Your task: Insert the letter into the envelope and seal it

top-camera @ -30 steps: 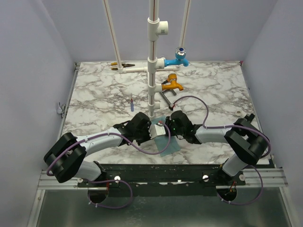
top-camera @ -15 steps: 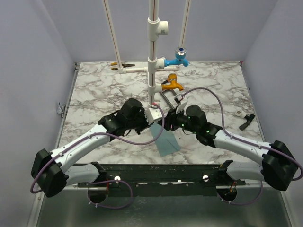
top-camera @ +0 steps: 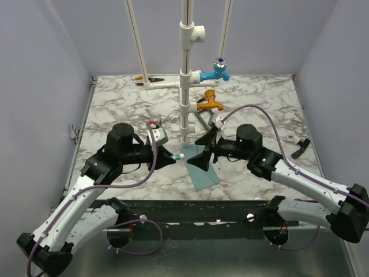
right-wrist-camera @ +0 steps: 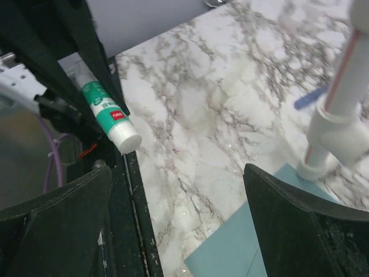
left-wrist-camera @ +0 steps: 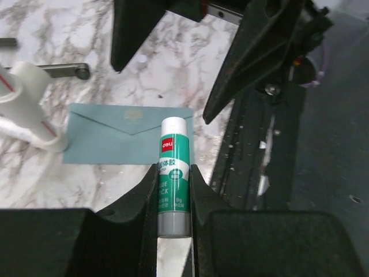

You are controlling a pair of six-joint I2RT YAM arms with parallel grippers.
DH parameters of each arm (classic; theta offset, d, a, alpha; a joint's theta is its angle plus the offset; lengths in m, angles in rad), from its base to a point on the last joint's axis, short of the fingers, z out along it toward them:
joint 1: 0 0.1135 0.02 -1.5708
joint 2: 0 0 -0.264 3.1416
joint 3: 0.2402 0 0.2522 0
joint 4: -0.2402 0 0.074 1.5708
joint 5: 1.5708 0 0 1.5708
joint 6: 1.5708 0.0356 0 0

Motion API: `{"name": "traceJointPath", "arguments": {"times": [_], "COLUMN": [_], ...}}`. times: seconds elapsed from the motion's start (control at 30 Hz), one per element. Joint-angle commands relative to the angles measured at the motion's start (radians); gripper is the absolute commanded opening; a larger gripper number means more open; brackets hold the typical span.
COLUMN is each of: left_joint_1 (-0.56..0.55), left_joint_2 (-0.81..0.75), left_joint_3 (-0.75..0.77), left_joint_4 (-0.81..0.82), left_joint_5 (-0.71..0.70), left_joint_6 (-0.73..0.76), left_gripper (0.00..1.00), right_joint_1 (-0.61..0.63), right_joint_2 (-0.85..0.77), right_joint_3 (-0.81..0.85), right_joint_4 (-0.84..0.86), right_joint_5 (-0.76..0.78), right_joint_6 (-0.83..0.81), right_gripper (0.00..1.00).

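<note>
Envelope (top-camera: 203,178) flat on marble table (top-camera: 115,109), flap folded down, near front edge, beside white pipe (top-camera: 185,104). Left gripper (top-camera: 170,157) clamped on green glue stick (left-wrist-camera: 173,173). Right gripper (top-camera: 203,154) spread wide above envelope, holding nothing.

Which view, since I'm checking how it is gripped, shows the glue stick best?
The left wrist view: the glue stick sits centred, label and white cap clear, clamped in the left gripper's jaws. The right wrist view shows it smaller and angled. The top external view shows only a tiny green tip.
</note>
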Motion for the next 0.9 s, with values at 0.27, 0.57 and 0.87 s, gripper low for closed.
{"name": "traceJointPath", "arguments": {"times": [0.27,0.57,0.87], "left_joint_1": [0.049,0.049,0.048], "left_joint_2": [-0.150,-0.153,-0.149], "left_joint_3": [-0.123,-0.138,-0.141], "left_joint_4": [0.058,0.086,0.086], "left_joint_5": [0.324,0.338,0.339], "left_joint_6": [-0.106,-0.128,-0.131], "left_gripper": [0.00,0.00,0.00], "right_joint_1": [0.188,0.214,0.214], "right_joint_2": [0.079,0.096,0.155], "right_joint_3": [0.103,0.113,0.148], "right_joint_4": [0.000,0.021,-0.045], "right_joint_5": [-0.217,-0.172,-0.163], "right_joint_6": [-0.252,-0.249,-0.235], "right_gripper": [0.94,0.63,0.43]}}
